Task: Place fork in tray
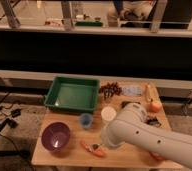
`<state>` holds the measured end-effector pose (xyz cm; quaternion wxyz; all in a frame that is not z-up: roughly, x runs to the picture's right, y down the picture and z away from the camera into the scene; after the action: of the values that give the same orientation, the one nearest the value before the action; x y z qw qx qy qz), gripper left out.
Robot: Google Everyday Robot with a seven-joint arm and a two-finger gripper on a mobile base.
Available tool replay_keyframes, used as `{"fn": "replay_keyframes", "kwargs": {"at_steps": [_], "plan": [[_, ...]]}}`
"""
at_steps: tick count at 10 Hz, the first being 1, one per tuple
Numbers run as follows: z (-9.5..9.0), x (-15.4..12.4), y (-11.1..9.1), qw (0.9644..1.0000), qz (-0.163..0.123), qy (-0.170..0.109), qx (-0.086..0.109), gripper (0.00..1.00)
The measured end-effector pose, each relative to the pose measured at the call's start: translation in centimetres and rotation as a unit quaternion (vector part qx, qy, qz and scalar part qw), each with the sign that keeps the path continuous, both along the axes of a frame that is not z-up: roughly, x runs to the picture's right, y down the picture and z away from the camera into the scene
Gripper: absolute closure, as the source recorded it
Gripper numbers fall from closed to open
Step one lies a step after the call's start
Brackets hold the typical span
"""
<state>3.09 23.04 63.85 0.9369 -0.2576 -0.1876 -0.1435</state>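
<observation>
text: none readable | labels: none readable | numbers, signs: none

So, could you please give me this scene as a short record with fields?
table: wooden, in front of a dark counter
tray: green, back left of the table
bowl: purple, front left
cup: small, blue, between tray and front edge
carrot: orange, at the front edge
arm: white, across the table's right side
gripper: shut, raised above the carrot, mostly hidden by the arm
fork: not in the tray; not made out elsewhere
</observation>
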Motion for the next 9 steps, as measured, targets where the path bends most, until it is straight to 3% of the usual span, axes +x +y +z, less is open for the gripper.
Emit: {"fn": "replay_keyframes", "kwargs": {"at_steps": [3,9], "plan": [[-0.2,-1.3,-3.0,0.9996,-0.020,-0.007,0.017,0.99],[-0.1,-1.2,-3.1,0.9996,-0.021,-0.006,0.017,0.99]]}}
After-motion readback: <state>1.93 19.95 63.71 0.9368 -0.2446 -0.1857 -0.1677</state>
